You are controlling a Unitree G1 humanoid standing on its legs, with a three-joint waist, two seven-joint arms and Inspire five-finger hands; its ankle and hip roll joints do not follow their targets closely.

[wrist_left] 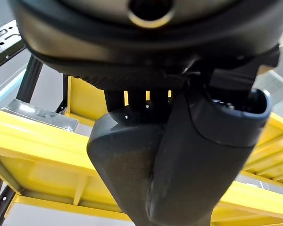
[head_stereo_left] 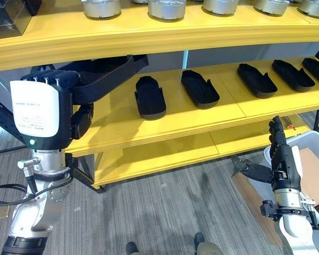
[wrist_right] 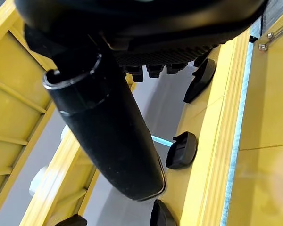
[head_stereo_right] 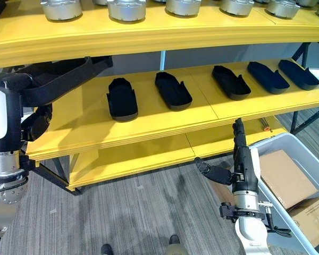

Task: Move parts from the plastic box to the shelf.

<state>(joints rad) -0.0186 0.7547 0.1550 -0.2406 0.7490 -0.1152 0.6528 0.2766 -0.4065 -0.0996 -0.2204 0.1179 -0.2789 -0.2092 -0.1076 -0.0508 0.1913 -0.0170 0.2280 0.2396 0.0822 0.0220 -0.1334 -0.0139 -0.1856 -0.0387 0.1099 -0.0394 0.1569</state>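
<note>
left hand [head_stereo_left: 69, 87] gripping, right hand [head_stereo_right: 239, 154] fingers straight

Grey wood-grain floor [head_stereo_left: 165, 207] under dark metal frame legs [head_stereo_right: 300, 53], pale wall behind.

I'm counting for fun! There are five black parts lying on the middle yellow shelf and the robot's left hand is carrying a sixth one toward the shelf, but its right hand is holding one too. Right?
Not quite. The right hand holds nothing: in the right eye view its fingers are straight and open. The left hand does carry a black part, and five lie on the middle shelf.

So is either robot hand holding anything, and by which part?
The left hand grips a long black moulded part by its near end; the right hand holds nothing.
</note>
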